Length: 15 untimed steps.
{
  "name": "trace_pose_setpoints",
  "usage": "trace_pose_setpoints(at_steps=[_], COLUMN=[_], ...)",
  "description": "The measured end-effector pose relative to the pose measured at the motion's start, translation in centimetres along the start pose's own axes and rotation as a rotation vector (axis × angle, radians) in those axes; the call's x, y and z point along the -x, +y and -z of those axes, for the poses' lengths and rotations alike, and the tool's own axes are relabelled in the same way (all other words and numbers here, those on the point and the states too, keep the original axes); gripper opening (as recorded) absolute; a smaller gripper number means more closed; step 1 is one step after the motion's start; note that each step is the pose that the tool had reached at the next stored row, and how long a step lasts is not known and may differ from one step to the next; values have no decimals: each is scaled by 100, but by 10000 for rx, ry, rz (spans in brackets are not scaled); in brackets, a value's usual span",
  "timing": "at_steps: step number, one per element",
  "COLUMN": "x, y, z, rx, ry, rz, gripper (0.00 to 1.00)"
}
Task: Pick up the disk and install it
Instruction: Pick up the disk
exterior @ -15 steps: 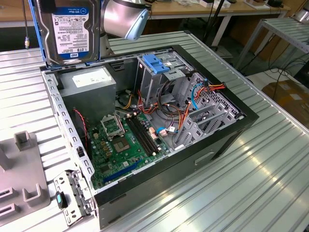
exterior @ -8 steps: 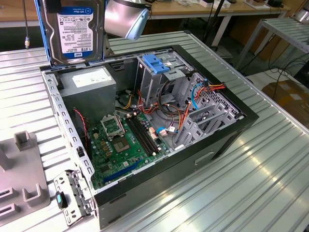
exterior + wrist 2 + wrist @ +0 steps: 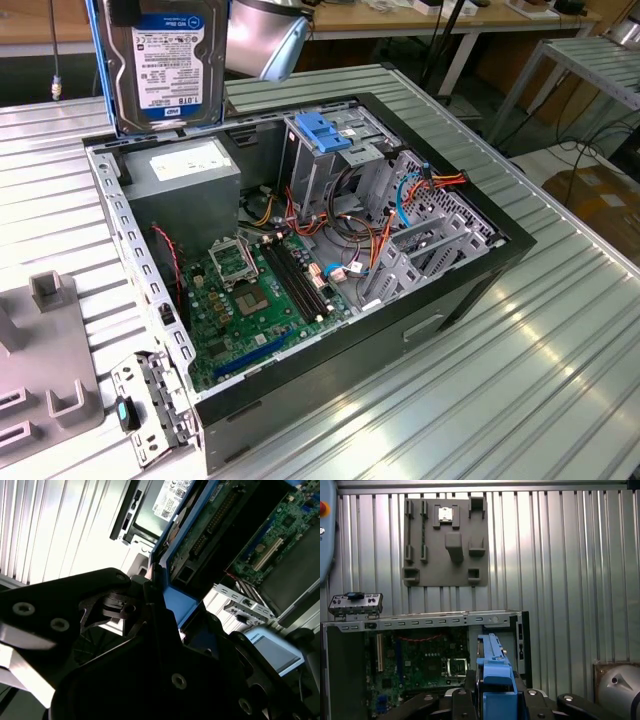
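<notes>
A ribbed metal surface [image 3: 560,380] carries a grey fixture plate [image 3: 30,370] beside the open computer case [image 3: 450,290]. A workbench [image 3: 590,60] and a cardboard box [image 3: 600,195] stand beyond the case. The disk [image 3: 165,60] hangs above the case's power-supply corner, on end, its long axis vertical. The end effector [image 3: 495,695] is clamped on its blue bracket.

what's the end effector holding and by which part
The disk, clamped by the end effector at one end of its blue bracket.
</notes>
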State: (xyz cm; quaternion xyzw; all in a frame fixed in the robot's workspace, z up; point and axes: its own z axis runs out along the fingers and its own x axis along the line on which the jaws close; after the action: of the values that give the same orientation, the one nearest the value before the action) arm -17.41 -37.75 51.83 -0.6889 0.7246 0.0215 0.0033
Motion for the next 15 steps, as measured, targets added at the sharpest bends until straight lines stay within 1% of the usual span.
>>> trace_pose_setpoints(at_steps=[15], x=[7], y=[-191], z=[4], rx=[0], ry=[0], rz=[0], gripper=[37])
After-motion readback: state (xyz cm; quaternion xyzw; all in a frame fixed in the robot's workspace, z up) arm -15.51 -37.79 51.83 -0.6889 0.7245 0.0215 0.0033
